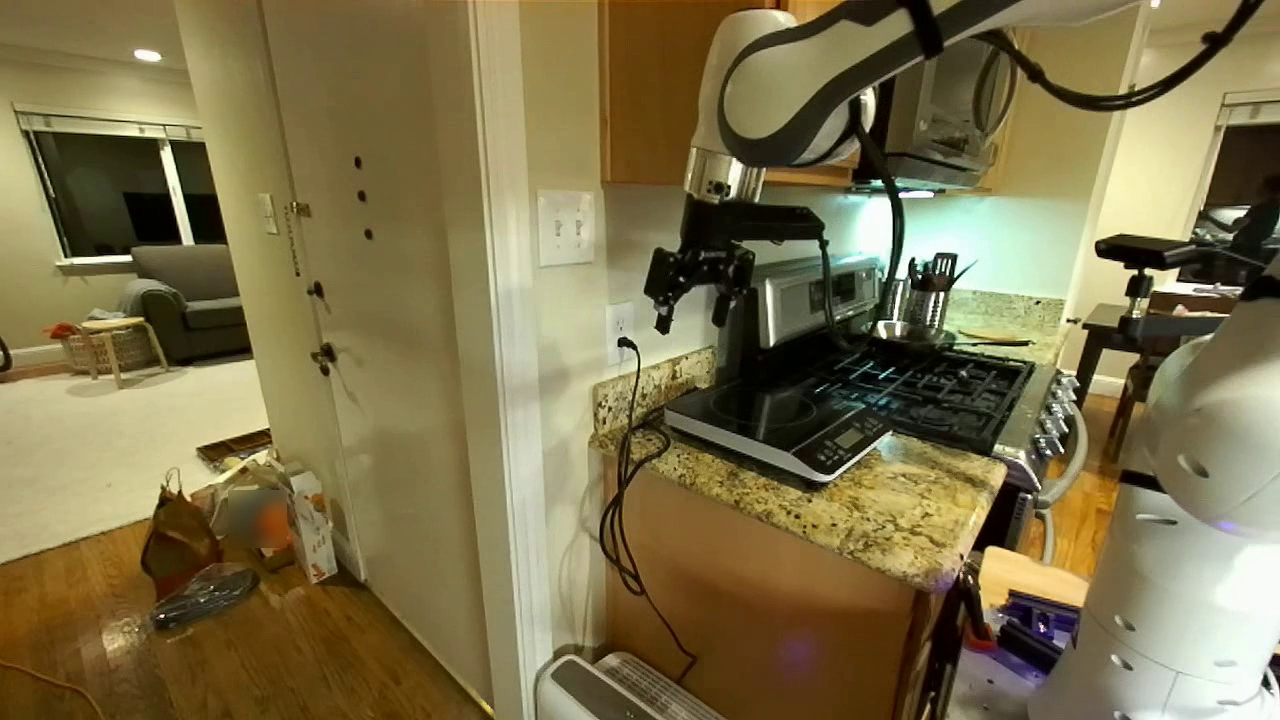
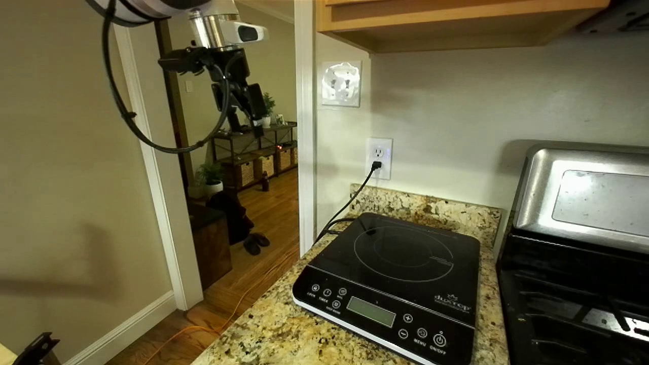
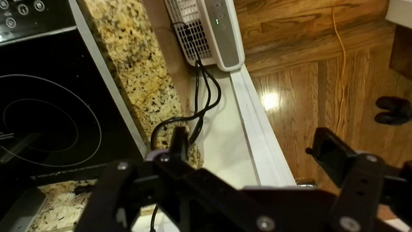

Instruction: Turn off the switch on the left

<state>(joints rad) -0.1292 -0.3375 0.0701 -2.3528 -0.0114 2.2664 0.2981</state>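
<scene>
The switch plate [image 1: 566, 228] is white and nearly square, on the narrow wall between the door frame and the cabinet. Two small toggles show on it; the left toggle [image 1: 558, 229] is on the door-frame side. The plate also shows in an exterior view [image 2: 341, 83], with glare over it. It is out of the wrist view. My gripper [image 1: 692, 318] is open and empty, fingers pointing down, in the air in front of that wall and apart from the plate. It also shows open in an exterior view [image 2: 247, 129] and in the wrist view [image 3: 250, 139].
An outlet [image 2: 380, 158] with a black cord is below the plate. A black induction cooktop [image 2: 400, 248] sits on the granite counter [image 1: 850, 520], beside the stove [image 1: 930, 390]. A wooden cabinet [image 1: 650, 90] hangs above. A white heater-like appliance [image 3: 222, 32] stands on the floor.
</scene>
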